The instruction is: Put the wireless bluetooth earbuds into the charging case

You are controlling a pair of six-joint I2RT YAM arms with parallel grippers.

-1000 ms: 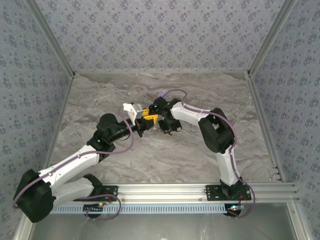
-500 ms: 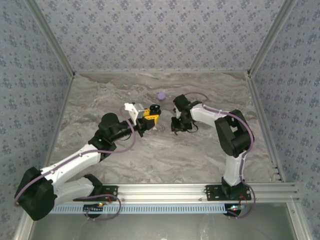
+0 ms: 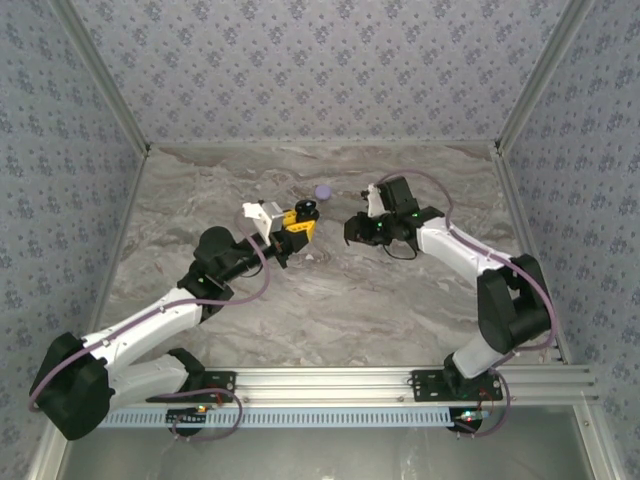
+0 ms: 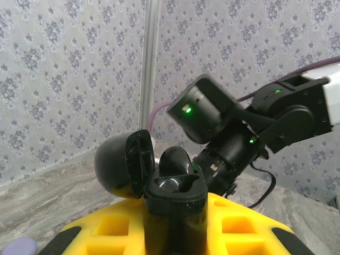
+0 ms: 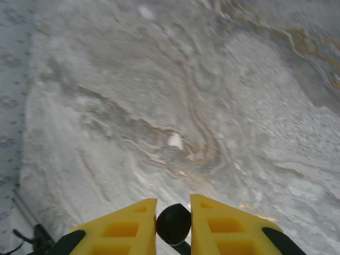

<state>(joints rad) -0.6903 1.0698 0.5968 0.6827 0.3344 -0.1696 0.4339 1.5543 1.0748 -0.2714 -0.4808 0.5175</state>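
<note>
Left claw, its yellow pads drawn narrow, is clamped on the lower body of the glossy black plastic charging case. It holds the case upright, with the rounded hinged lid swung open to the case's left in the wrist view. Inside the case, behind the front well, a dark rounded shape rises. I cannot tell whether that is something seated there or part of the moulding.

Just beyond the case, toward the back wall, a small pale-lilac round piece lies on the grey marbled bench, apart from both claws. It looks about as broad as the case lid, so I would not call it an earbud.

Right of the case and clear of it, the right claw is pinched almost closed on a small black rounded piece. The piece fills the slit between its yellow pads, above bare bench.

By my reading the task is under way but unfinished. The case is open and presented, yet I cannot tell whether one of the tiny black earbuds is seated; the other is in the right claw. What is left is to bring that one to its well in the case, seat it and let go.
</note>
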